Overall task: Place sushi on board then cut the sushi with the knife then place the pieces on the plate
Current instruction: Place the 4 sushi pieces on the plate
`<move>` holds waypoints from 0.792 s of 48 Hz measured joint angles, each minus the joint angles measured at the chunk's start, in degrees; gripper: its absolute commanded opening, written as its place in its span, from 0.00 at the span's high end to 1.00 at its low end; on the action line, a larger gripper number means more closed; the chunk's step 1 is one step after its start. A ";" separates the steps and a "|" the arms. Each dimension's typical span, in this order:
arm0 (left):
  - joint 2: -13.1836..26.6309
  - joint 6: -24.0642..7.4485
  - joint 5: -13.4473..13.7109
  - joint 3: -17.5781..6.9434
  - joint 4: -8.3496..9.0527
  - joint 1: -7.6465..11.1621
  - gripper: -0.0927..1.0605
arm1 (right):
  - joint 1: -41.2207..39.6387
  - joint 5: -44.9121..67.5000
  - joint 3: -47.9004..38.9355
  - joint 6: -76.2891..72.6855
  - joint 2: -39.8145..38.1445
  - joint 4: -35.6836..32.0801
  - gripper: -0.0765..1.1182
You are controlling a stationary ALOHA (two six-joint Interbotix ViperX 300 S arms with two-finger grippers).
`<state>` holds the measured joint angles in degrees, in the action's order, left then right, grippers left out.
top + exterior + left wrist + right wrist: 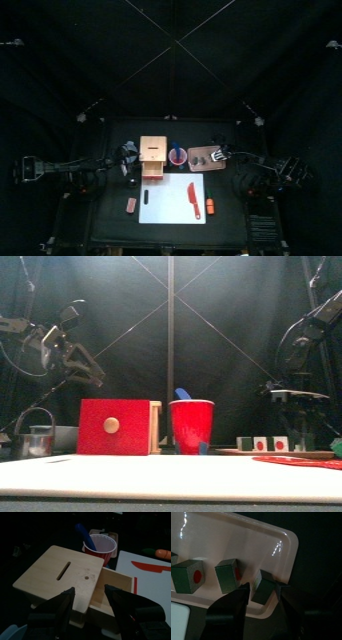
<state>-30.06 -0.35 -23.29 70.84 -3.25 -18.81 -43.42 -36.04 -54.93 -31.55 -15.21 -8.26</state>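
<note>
Right gripper (263, 588): jaws parted, nothing clamped. It hangs over the right end of the pink tray (251, 537). In the wrist view the endmost sushi piece (266, 593) sits between the two jaws, and I cannot tell whether they touch it. From the front the gripper looks to be above the tray rather than down on it.

Sushi: four dark green blocks, two showing a red spot on one face. All lie in a row on the tray, apart from one another. None is on the white board (167, 208).

Left gripper (88, 590): jaws wide apart, empty, poised over the wooden box (57, 572) at the back left. The box's drawer appears pulled out toward the front.

Red cup (100, 544) stands just right of the box, between it and the tray, with the blue knife (83, 534) in it. Red knife (193, 198) lies on the board's right half. Orange toy (210, 207) is just off the board's right edge. Metal cutter (38, 439) stands left of the box.
</note>
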 measured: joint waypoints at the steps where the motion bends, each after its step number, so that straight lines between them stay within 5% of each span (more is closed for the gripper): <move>1: 0.00 0.00 0.00 0.00 0.00 0.00 0.17 | -0.09 -0.18 0.09 0.00 -0.18 0.00 0.23; 16: 0.00 0.00 0.00 -0.18 0.00 0.09 0.17 | 0.35 -6.94 5.54 0.88 -10.72 0.35 0.23; 24: 0.00 0.00 0.00 -0.62 0.00 0.00 0.17 | 9.49 -7.73 10.55 2.37 -16.35 0.70 0.23; 38: 0.09 0.00 0.00 -2.55 0.00 -0.09 0.17 | 28.83 -1.93 17.67 15.73 -4.92 7.29 0.24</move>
<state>-29.97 -0.35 -23.29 68.29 -3.25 -18.90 -14.59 -37.97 -37.27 -15.82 -20.13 -0.97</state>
